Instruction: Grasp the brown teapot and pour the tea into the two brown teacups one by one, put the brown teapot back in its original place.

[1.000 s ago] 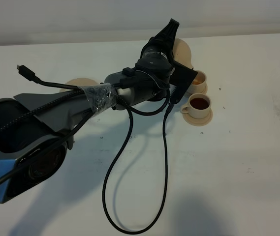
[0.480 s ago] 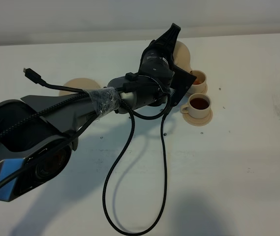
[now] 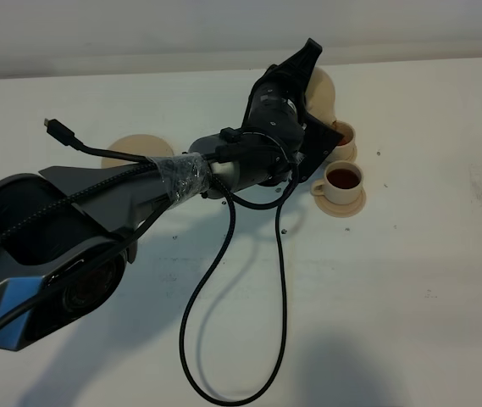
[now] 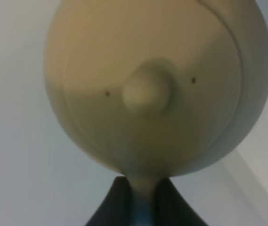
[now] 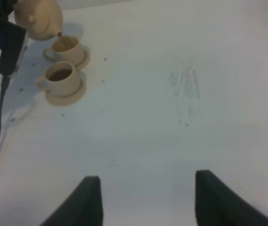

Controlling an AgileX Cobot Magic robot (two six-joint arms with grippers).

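The brown teapot hangs tilted above the far teacup, and in the right wrist view its spout drips a thin stream into that cup. My left gripper is shut on the teapot's handle; the lid and knob fill the left wrist view. The near teacup stands on its saucer, dark tea inside. The wide saucer lies bare at the left, partly behind the arm. My right gripper is open over bare table.
A black cable loops from the left arm down over the white table. Faint scuff marks show on the table to the right of the cups. A black camera block sits beside the teapot.
The left arm has shifted a little to the right and carried the teapot closer over the far teacup. The near cup and the saucers have stayed put.
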